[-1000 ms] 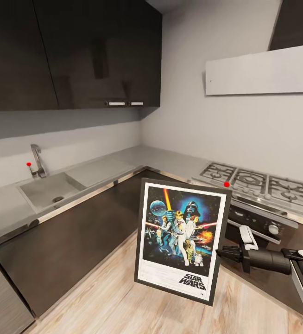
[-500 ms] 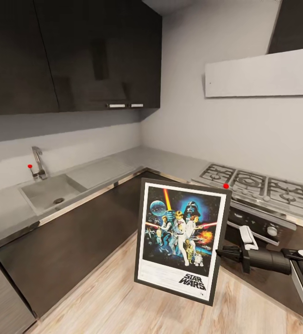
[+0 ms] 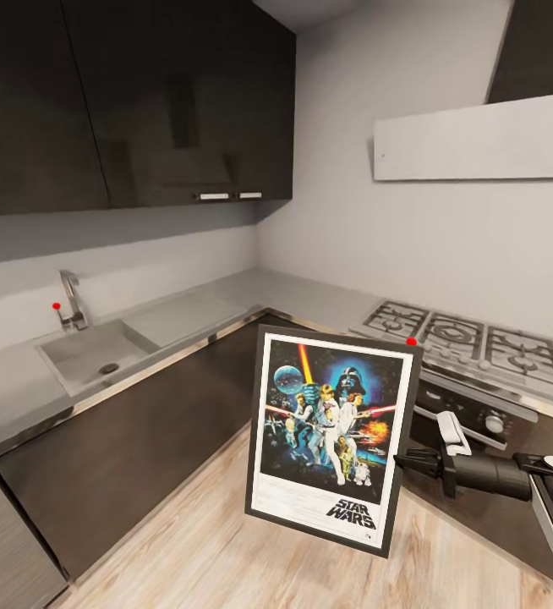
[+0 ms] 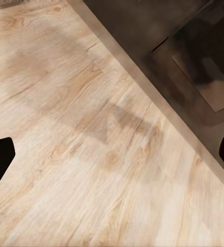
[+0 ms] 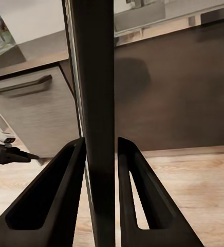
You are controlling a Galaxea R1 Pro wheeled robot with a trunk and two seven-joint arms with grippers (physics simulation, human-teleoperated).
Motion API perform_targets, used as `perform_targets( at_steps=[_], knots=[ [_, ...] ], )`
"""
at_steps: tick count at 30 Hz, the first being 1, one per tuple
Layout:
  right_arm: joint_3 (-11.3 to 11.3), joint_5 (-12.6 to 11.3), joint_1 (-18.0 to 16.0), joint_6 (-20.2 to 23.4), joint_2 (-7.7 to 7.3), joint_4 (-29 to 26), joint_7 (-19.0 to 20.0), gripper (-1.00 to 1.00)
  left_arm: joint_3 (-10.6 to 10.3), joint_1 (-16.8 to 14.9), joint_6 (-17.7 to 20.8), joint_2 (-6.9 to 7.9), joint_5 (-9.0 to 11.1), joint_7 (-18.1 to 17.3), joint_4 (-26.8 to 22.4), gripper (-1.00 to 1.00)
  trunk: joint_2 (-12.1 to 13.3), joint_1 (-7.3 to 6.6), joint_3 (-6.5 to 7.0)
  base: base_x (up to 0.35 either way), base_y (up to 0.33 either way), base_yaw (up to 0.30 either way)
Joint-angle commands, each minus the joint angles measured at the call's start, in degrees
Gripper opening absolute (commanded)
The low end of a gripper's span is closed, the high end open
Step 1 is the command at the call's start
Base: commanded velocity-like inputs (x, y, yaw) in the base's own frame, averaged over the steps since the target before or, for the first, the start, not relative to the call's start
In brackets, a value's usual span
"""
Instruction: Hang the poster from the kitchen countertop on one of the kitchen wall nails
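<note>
1. The poster is off the desk, held upright in the air over the wooden floor; the right gripper pinches its frame edge, and the right wrist view shows both fingers pressed flat on either side of the thin black frame. A grip on one edge alone could let the picture swing or slip out if the arm jerks

2. The poster stands ahead of the gripper and hides what lies beyond it, so its far corner might knock the cabinet fronts or the hob just behind the gripper during a turn

3. A tiny dark dot on the wall, high above the gripper, may be the nail; I cannot tell for sure. Reaching that high with a side grip risks missing it or scraping the wall

4. The left gripper hangs over the floor, tips wide apart and holding nothing, so it gives no support if the poster drops
</note>
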Motion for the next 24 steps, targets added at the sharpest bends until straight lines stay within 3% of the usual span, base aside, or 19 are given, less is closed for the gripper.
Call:
perform_targets(
  at_steps=[1,24],
  knots=[
    [-0.03,-0.02,-0.05,0.72,0.00,0.00,0.31,-1.00,-0.49,-0.03,-0.29,0.01,0.43,-0.13,0.04,1.00,0.35,-0.22,0.10,0.000,0.000,0.000],
    [-0.02,0.02,-0.05,0.74,0.00,0.04,0.31,-1.00,-0.49,-0.05,-0.29,0.01,0.43,-0.12,0.04,1.00,9.58,-5.27,4.23,0.000,0.000,0.000]
  ],
)
